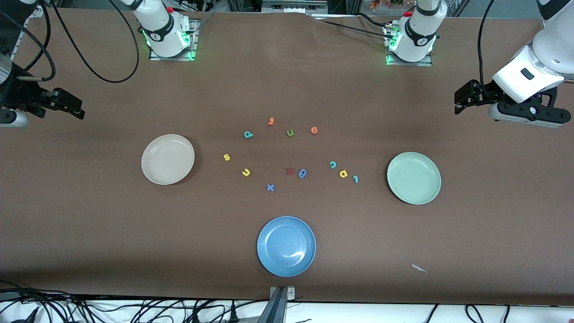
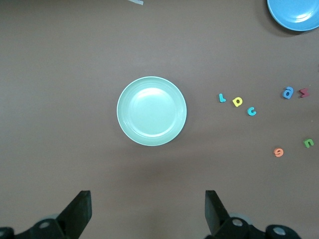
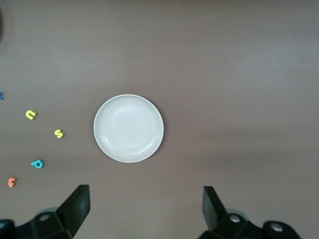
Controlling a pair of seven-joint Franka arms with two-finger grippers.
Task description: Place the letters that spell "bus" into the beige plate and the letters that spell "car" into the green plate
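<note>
Both arms wait, up over the table (image 1: 89,224) ends. Left gripper (image 2: 147,211) hangs w/ fingers wide, nothing held, over the table near the green plate (image 1: 414,178). Right gripper (image 3: 146,209) likewise, fingers wide & empty, near the beige plate (image 1: 167,159). Both plates hold nothing. Letters lie loose btwn the plates: teal b (image 1: 248,134), yellow s (image 1: 227,157), yellow u (image 1: 245,172) toward the beige plate; teal c (image 1: 332,164), yellow a (image 1: 343,173), teal r (image 1: 355,179) in a row near the green plate. Blue plate (image 1: 286,246) sits nearest the front camera.
</note>
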